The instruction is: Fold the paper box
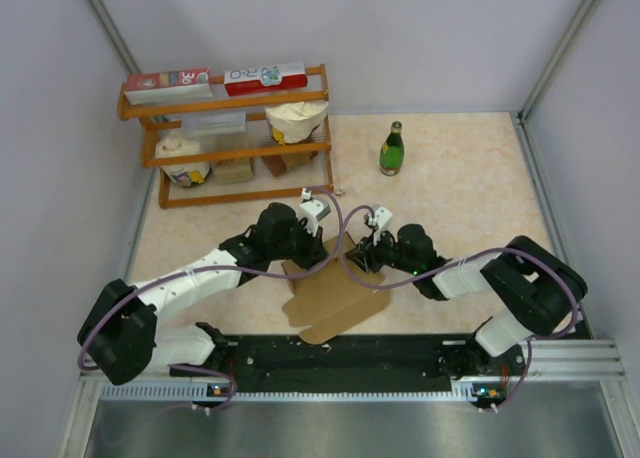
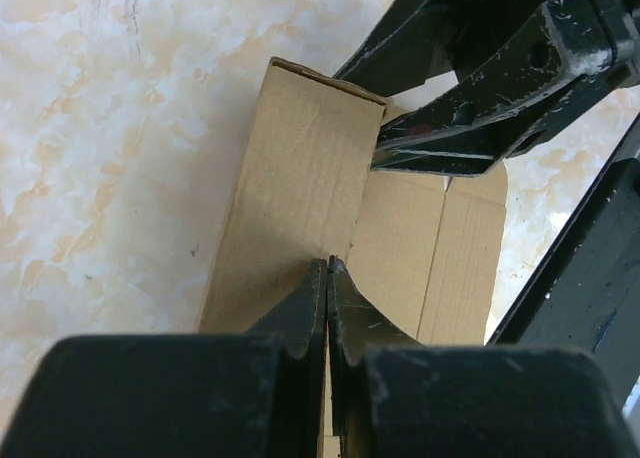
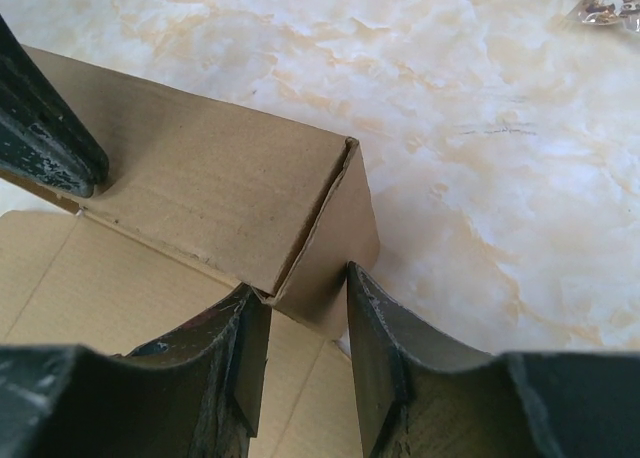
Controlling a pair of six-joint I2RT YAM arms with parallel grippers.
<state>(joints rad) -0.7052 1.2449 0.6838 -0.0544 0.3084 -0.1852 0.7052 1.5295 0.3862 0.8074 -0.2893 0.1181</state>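
- From above, the far part of the paper box [image 1: 335, 298] lies hidden under both wrists, so where the fingers meet it cannot be seen there.
- In the left wrist view, the left gripper [image 2: 328, 268] covers the near cardboard. Only a thin brown sliver shows between its pressed-together fingers.
- In the right wrist view, the sheet runs off the left and near edges. Whether the right gripper [image 3: 305, 286] presses the corner wall cannot be told.
- A clear object [image 3: 605, 8] at the far right is cut off.
- The print on the red-and-white carton [image 1: 265, 76] on the shelf [image 1: 240, 194] is too small to read.
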